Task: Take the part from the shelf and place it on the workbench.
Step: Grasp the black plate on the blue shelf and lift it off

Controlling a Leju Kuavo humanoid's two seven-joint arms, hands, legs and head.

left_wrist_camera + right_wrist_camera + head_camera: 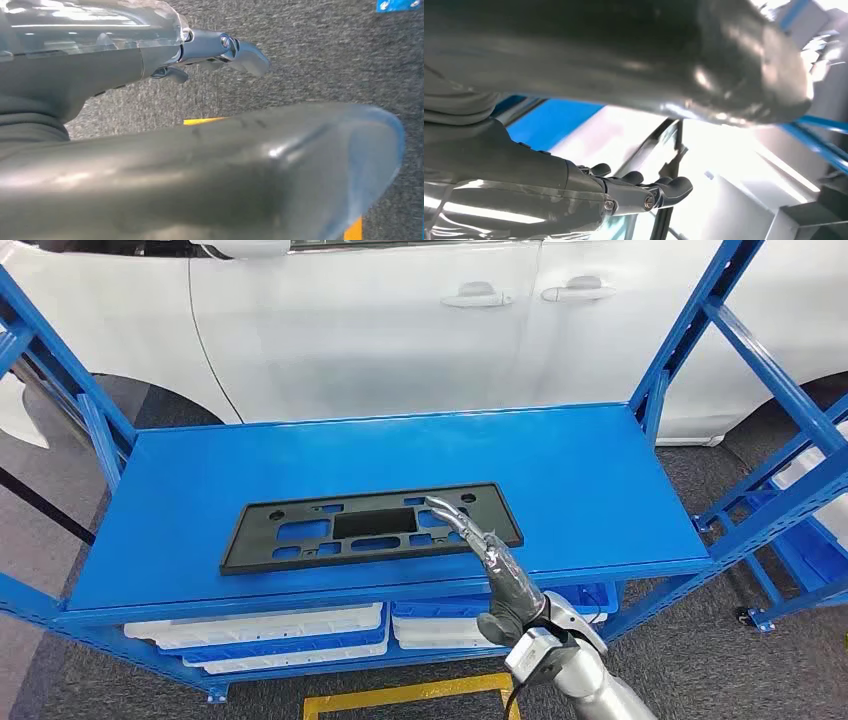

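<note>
Black part [371,526], one, flat on blue shelf [600,470], right hand [478,542] outstretched over it, holding nothing

Bright, even overhead light in the head view, and the blue shelf top [300,455] carries a soft sheen with barely a shadow on it. Beyond the right hand [500,570], the white car [400,320] glares pale and flat. In the right wrist view, the background past the fingers [669,190] blows out to white, and the thumb [674,55] looms dark and out of focus. The left wrist view is dimmer: thumb [225,170] blurred, grey carpet [310,55] grainy.
</note>
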